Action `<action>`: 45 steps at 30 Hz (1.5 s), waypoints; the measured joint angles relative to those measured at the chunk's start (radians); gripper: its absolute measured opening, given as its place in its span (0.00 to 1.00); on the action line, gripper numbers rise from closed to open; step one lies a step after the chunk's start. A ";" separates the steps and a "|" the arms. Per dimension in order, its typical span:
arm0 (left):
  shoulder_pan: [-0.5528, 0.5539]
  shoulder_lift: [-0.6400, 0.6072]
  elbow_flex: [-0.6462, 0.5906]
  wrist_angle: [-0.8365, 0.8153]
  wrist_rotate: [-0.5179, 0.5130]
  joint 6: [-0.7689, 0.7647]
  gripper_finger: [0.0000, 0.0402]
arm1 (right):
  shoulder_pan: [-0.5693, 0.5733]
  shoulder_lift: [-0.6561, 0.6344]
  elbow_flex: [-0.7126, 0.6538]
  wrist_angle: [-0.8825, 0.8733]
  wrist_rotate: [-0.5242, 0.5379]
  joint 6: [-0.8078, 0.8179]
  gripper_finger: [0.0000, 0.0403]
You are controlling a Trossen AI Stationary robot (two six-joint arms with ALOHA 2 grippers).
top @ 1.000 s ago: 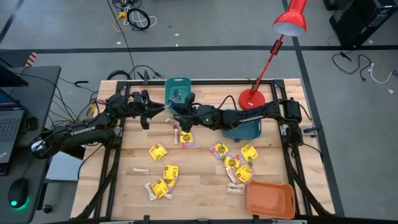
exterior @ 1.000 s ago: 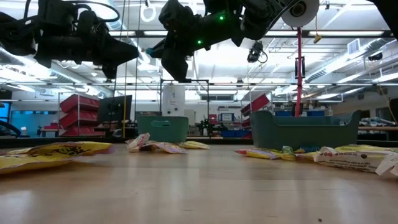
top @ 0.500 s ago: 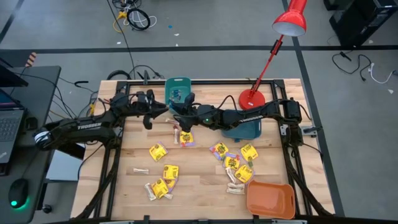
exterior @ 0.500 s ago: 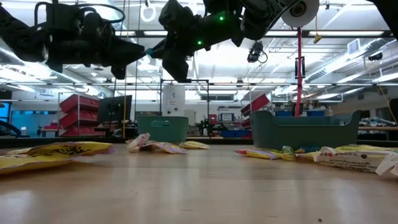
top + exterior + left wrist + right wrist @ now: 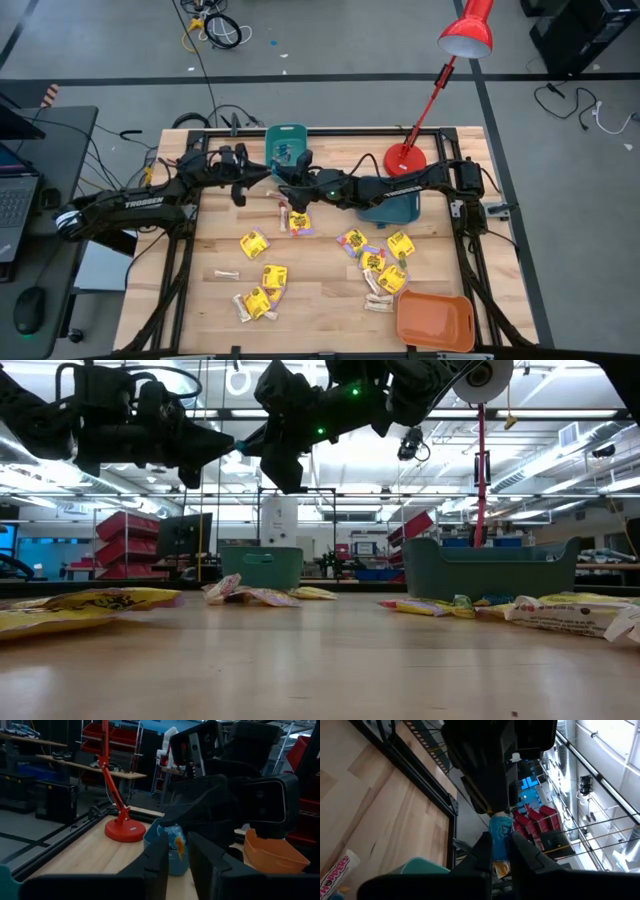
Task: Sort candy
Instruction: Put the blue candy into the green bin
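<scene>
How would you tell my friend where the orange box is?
Find the wooden table seen from above. At its bottom right corner in that picture sits the orange bin. The other two bins are teal.

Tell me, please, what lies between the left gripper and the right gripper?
A small blue candy. The right gripper holds it, and it reaches the tip of the left gripper. Both wrist views show this.
</scene>
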 joint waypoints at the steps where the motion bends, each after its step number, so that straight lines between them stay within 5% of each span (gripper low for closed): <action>1: 0.000 0.000 0.000 -0.001 -0.002 0.000 0.14 | 0.000 0.000 0.000 -0.001 0.000 0.000 0.08; 6: 0.000 0.000 0.000 -0.002 0.008 0.000 0.02 | 0.000 0.000 0.000 -0.002 0.004 0.000 0.08; 15: 0.000 0.000 0.000 0.033 0.008 0.001 0.00 | 0.000 0.000 0.000 0.007 0.013 0.053 0.15; 26: 0.042 0.000 0.000 0.045 -0.140 0.001 0.00 | -0.001 0.001 0.000 -0.009 0.367 0.065 0.26; 31: 0.068 0.003 0.062 -0.191 -0.289 0.000 0.00 | -0.004 0.001 0.000 -0.025 0.525 0.006 0.26; 38: 0.070 0.072 0.245 -0.550 -0.296 0.074 0.00 | -0.029 -0.013 0.000 -0.052 0.555 0.033 0.26; 45: 0.075 0.232 0.402 -0.709 -0.302 0.189 0.00 | -0.055 -0.084 0.000 -0.190 0.574 0.132 0.26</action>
